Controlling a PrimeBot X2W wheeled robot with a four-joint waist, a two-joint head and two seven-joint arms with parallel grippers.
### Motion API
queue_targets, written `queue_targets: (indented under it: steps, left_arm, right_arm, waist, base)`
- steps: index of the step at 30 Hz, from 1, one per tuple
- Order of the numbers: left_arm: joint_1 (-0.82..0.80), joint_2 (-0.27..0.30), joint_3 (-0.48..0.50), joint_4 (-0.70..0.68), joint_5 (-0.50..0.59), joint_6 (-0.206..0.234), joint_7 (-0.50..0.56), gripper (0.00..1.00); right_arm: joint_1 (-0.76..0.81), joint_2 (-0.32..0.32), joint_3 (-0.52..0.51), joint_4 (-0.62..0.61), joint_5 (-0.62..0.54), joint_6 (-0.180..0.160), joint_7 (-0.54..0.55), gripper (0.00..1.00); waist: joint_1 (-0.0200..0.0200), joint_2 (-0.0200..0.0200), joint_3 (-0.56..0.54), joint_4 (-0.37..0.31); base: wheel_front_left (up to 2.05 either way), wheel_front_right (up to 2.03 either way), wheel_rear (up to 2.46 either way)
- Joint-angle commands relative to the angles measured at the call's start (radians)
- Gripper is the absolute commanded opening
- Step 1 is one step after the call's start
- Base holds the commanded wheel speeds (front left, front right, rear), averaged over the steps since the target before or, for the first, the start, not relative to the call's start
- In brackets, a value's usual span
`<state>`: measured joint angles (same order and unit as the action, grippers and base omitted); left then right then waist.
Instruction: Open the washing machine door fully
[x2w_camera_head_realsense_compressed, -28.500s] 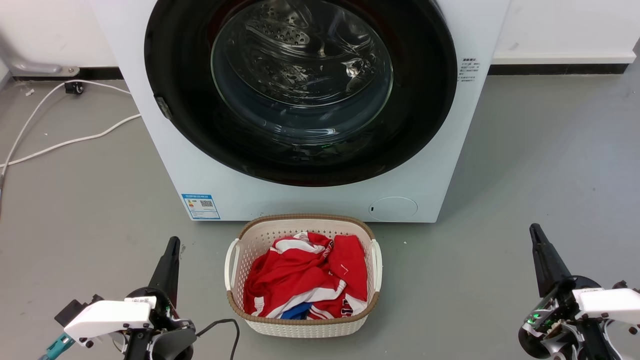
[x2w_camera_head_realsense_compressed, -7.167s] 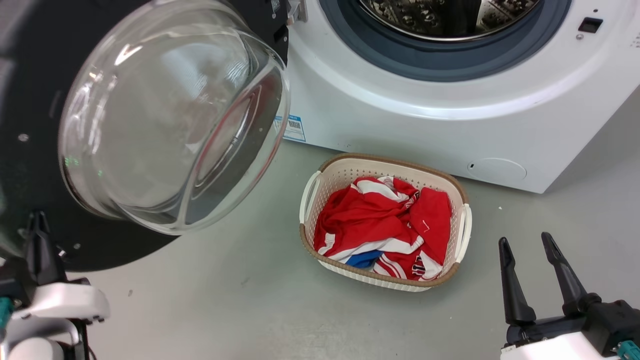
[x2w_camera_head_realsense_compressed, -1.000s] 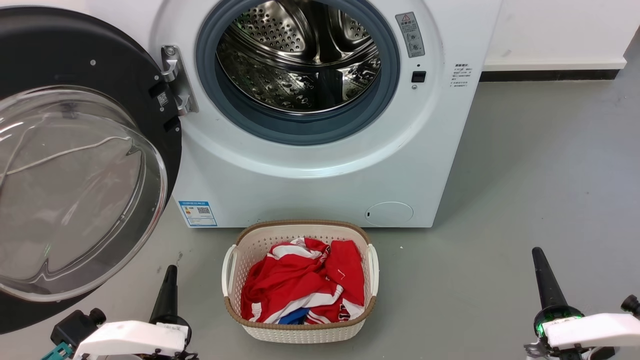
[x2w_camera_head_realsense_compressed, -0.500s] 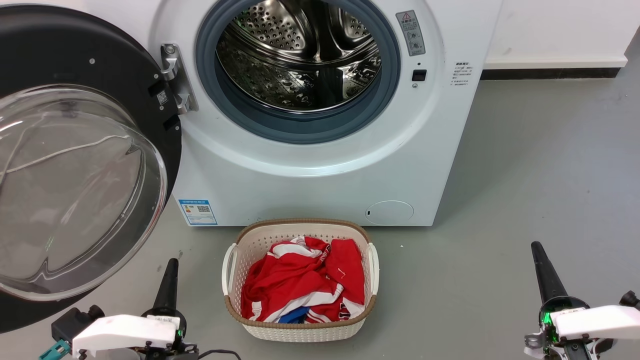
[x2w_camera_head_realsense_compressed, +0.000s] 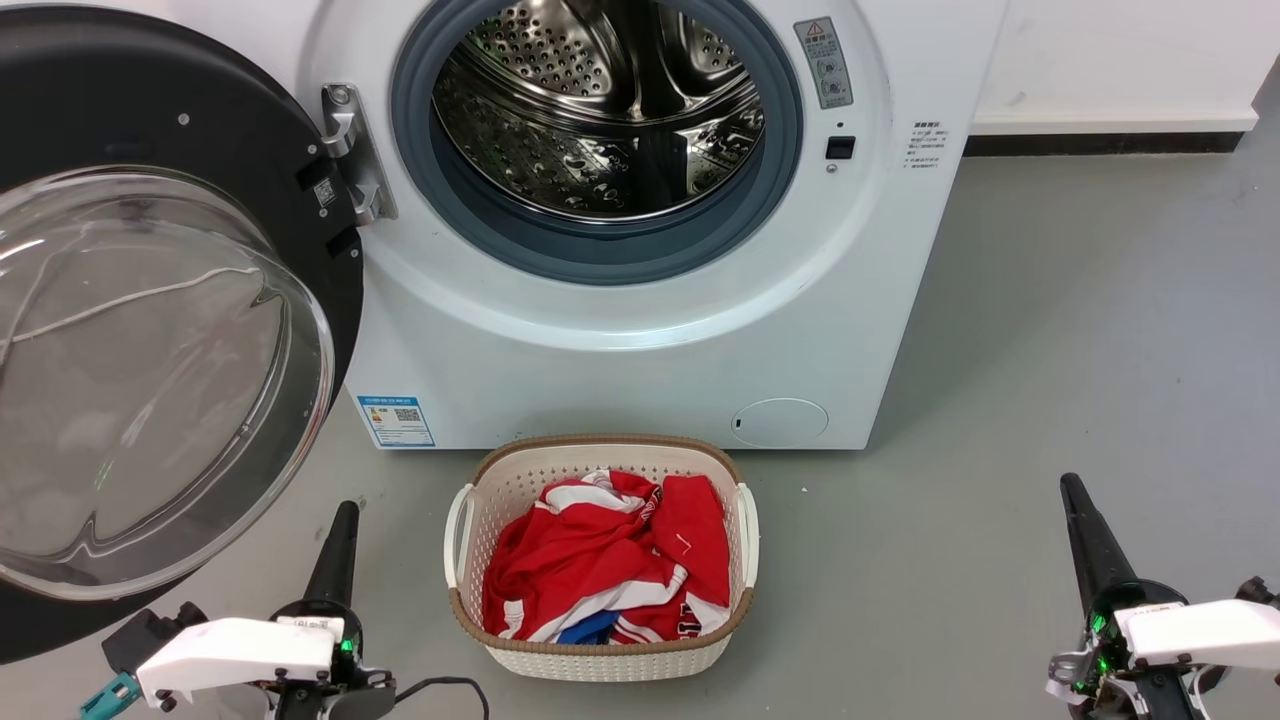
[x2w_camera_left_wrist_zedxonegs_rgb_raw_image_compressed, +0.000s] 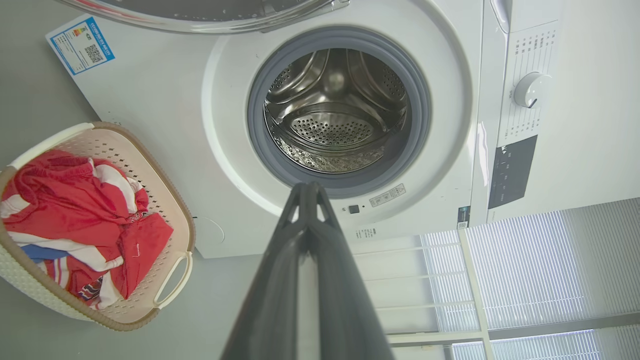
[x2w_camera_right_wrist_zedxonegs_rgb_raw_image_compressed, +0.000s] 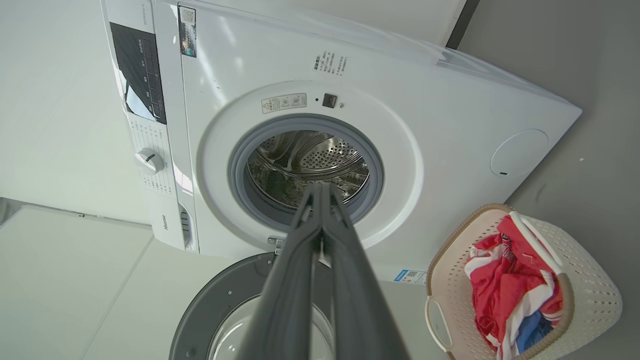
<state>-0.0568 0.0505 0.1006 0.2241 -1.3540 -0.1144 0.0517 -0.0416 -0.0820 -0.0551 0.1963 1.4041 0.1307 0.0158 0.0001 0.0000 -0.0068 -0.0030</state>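
Note:
The white washing machine (x2w_camera_head_realsense_compressed: 640, 340) (x2w_camera_left_wrist_zedxonegs_rgb_raw_image_compressed: 165, 130) (x2w_camera_right_wrist_zedxonegs_rgb_raw_image_compressed: 450, 100) stands ahead with its steel drum mouth exposed. Its round black washing machine door (x2w_camera_head_realsense_compressed: 120, 110) (x2w_camera_right_wrist_zedxonegs_rgb_raw_image_compressed: 220, 295) hangs swung wide open to the left, its clear glass bowl (x2w_camera_head_realsense_compressed: 150, 380) facing outward. A sliver of the door's rim (x2w_camera_left_wrist_zedxonegs_rgb_raw_image_compressed: 200, 15) crosses the top of the left wrist view. My left gripper (x2w_camera_head_realsense_compressed: 345, 510) (x2w_camera_left_wrist_zedxonegs_rgb_raw_image_compressed: 309, 186) sits low at the left, shut and empty, just below the door's bowl and apart from it. My right gripper (x2w_camera_head_realsense_compressed: 1070, 485) (x2w_camera_right_wrist_zedxonegs_rgb_raw_image_compressed: 320, 187) is low at the right, shut with nothing held.
A white woven laundry basket (x2w_camera_head_realsense_compressed: 500, 470) (x2w_camera_left_wrist_zedxonegs_rgb_raw_image_compressed: 175, 210) (x2w_camera_right_wrist_zedxonegs_rgb_raw_image_compressed: 595, 285) full of red, white and blue clothes sits on the grey floor right before the machine. A dark cable (x2w_camera_head_realsense_compressed: 440, 685) runs along the floor by my left arm. Window blinds (x2w_camera_left_wrist_zedxonegs_rgb_raw_image_compressed: 525, 260) show beside the machine.
Both grippers have edged slightly up the head view over the last second. The door and the basket stay where they were.

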Motion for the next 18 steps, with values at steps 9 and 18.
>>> queue_targets:
  steps: [9,18]
  left_arm:
    - [-0.035,0.000,0.007,0.006,-0.094,-0.010,0.024,0.00]
    - [-0.043,0.000,0.011,0.014,-0.165,-0.013,0.042,0.00]
  right_arm:
    - [-0.037,0.000,-0.009,0.016,0.090,0.000,0.025,0.00]
    - [-0.051,0.002,-0.014,0.030,0.155,0.000,0.045,0.00]
  waist:
    - [-0.0001,0.0000,0.003,0.001]
    - [-0.0001,0.0000,0.006,0.002]
  base:
    - [0.00,0.00,0.00]
    - [0.00,0.00,0.00]
